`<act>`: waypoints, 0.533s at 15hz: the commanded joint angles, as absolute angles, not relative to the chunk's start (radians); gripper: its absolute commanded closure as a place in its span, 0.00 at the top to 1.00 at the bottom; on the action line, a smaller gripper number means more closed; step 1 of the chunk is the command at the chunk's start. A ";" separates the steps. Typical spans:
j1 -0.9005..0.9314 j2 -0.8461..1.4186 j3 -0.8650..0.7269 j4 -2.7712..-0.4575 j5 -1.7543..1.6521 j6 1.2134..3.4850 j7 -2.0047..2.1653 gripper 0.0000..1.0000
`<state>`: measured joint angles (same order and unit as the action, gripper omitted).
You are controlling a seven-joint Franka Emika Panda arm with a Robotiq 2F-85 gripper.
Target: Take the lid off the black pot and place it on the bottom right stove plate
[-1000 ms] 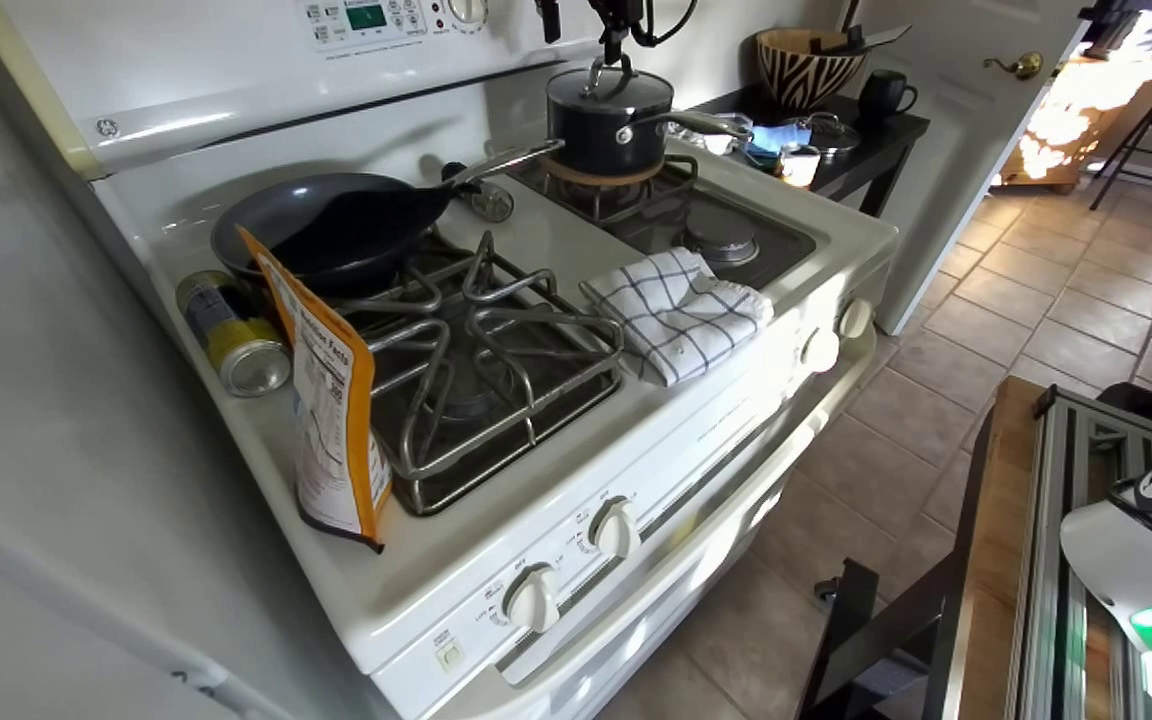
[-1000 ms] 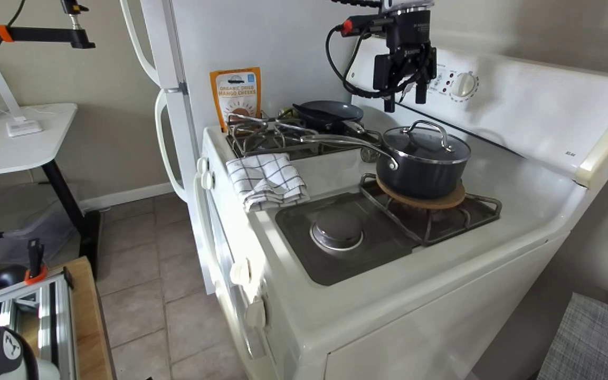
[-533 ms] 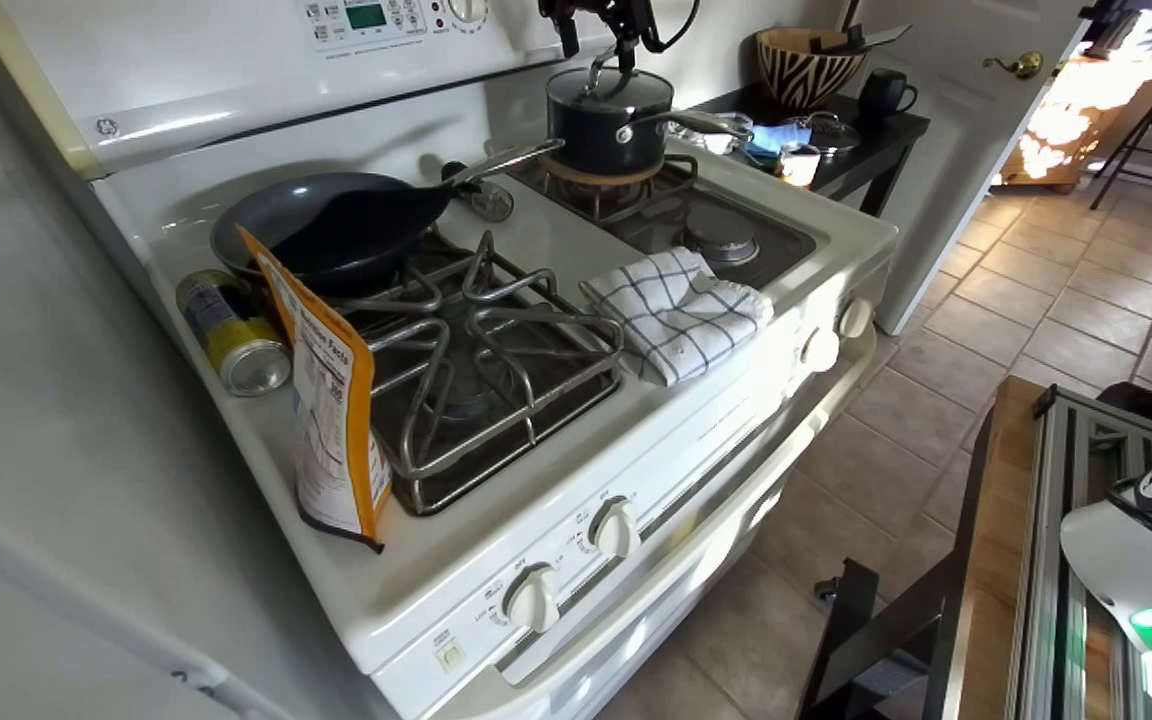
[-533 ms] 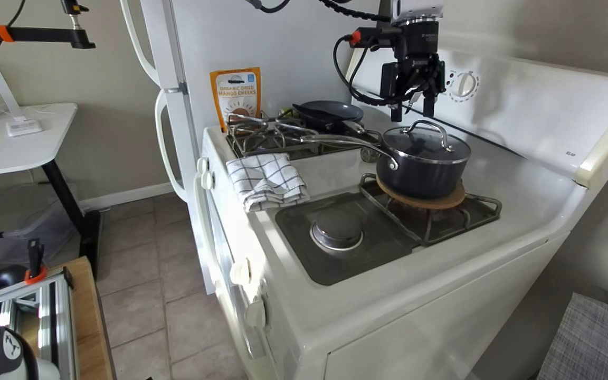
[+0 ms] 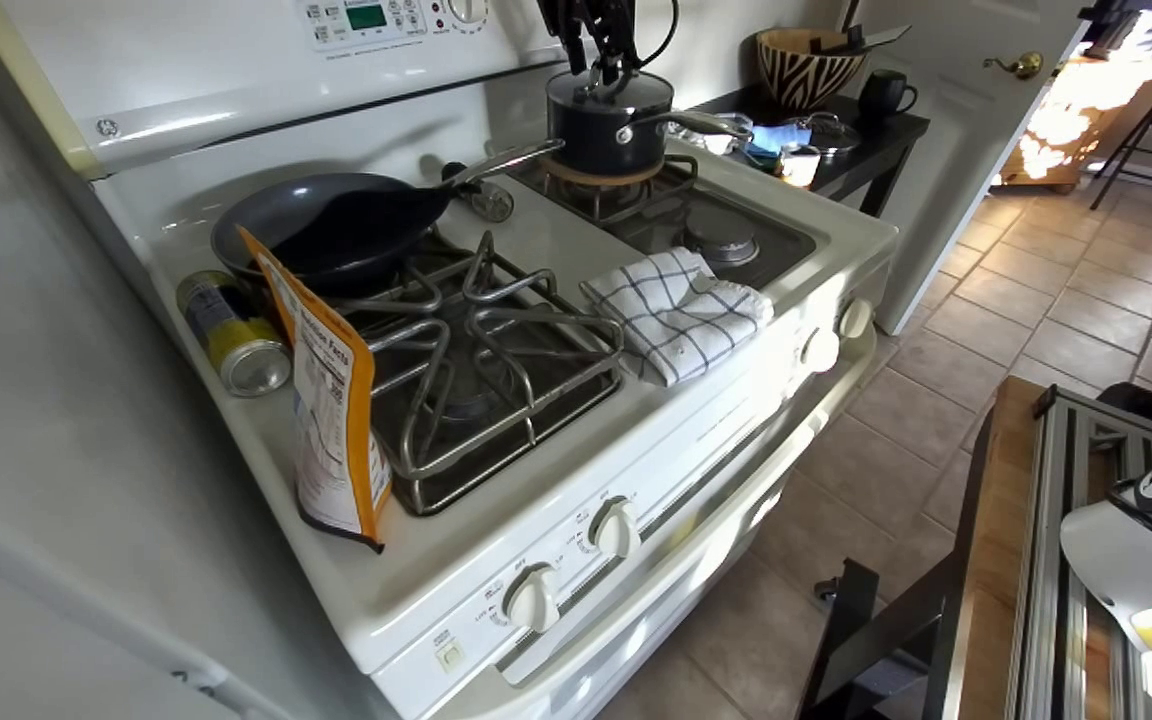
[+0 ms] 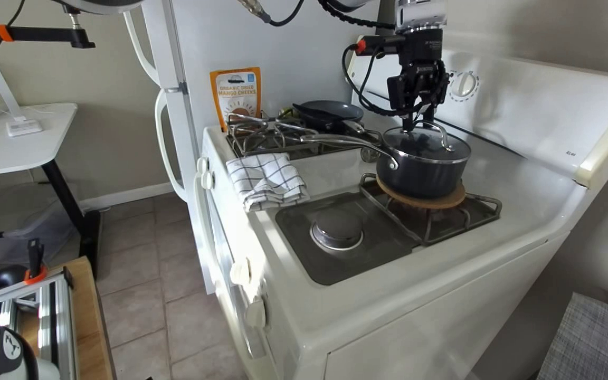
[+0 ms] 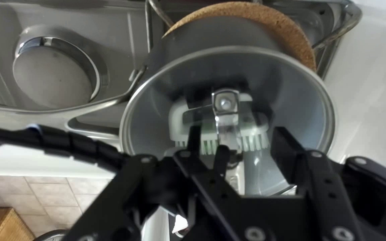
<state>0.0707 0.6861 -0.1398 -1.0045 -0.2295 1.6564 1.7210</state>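
Gripper (image 7: pixel 236 131) moved down vs. earlier, fingers (image 7: pixel 282 144) apart, lid (image 6: pixel 430 146) handle (image 7: pixel 226 105) btwn per wrist view, lid on blk pot (image 6: pixel 421 177).

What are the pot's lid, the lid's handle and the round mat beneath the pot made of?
Lid: smooth, clear, likely glass; a brush shows through.
Lid's handle: probably polished metal, given its bright reflections.
Round mat: apparently matte cork, being speckled brown.

White enamel stove top (image 6: pixel 330 175), laden
It frames a dark-grey metal burner plate (image 6: pixel 330 268) and carries grey metal grates (image 5: pixel 533 406), a crumpled white checked cloth (image 5: pixel 681 312) between plate and grates, an upright orange-and-white pouch (image 5: pixel 331 430) beside one grate, a yellow metal can (image 5: pixel 231 335) on its side near the pouch, and a small clear glass jar (image 5: pixel 491 203).
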 commanded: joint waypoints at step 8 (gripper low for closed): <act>0.084 0.646 -0.147 -1.018 -0.245 1.644 1.777 0.03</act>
<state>0.0730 0.6801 -0.1421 -0.9970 -0.2376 1.6529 1.7557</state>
